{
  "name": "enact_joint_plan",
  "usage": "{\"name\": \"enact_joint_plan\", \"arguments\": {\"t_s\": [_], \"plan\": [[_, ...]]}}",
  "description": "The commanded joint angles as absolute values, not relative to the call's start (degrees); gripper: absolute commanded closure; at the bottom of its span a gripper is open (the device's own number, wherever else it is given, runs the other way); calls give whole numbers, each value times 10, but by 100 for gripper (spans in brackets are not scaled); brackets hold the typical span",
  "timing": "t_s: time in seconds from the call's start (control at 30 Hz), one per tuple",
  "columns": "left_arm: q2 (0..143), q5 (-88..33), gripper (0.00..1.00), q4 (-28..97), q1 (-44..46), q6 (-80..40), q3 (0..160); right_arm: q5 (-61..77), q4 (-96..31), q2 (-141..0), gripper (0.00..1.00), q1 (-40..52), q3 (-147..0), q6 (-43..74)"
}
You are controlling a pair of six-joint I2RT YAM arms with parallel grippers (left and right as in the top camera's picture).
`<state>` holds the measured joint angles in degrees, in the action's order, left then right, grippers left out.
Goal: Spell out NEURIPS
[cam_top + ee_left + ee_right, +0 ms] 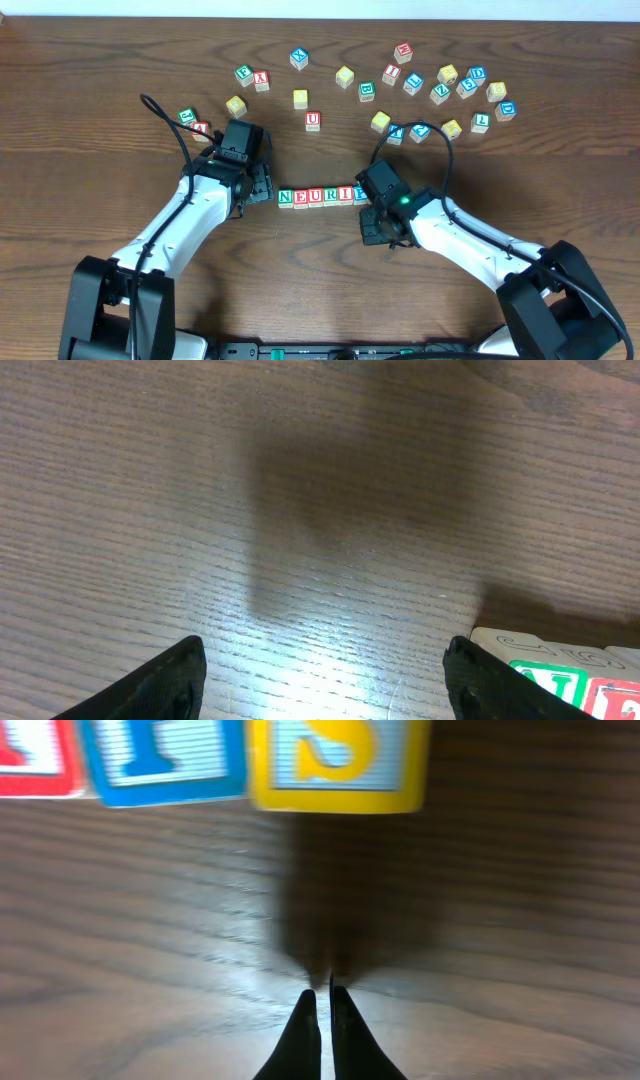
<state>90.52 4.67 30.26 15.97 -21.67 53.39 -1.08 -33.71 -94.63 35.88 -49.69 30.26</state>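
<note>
The wooden table (100,60) carries everything directly. The row of cubes (322,196) lies at the centre of the overhead view and reads left to right: green N (286,198), red E (301,197), red U (316,197), green R (331,196), red I (346,195), then blue P (359,194), whose right side is covered by the arm above it. In the right wrist view the yellow S (335,760) closes the line, touching the blue P on its left.

The left gripper (258,184) sits just beside the left end of the row. Its fingers (180,675) stand wide apart with only bare wood between them. In the left wrist view the green N is at the lower right edge of the frame, next to the right-hand finger; whether they touch cannot be told.

The right gripper (378,192) hangs over the row's right end. Its fingertips (305,1020) are pressed together and hold nothing. The yellow S lies at the top of the right wrist frame, ahead of the tips and apart from them.

Loose cubes (440,85) with other letters are scattered across the upper part of the overhead view, well apart from the row.
</note>
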Motion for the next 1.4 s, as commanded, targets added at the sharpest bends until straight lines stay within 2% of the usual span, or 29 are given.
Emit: {"name": "enact_joint_plan", "arguments": {"t_s": [0.0, 0.33, 0.6, 1.1, 1.37], "plan": [[893, 52, 25, 306, 161, -217, 550, -103, -347, -933, 99, 364, -495, 333], [893, 52, 25, 306, 161, -217, 550, -200, -324, -933, 99, 364, -495, 347], [893, 52, 25, 306, 160, -217, 550, -200, -239, -933, 99, 359, -495, 321], [893, 54, 25, 306, 160, -211, 550, -191, -243, -933, 99, 306, -495, 307], [893, 57, 24, 306, 160, -211, 550, -138, -216, -933, 99, 303, -495, 294]]}}
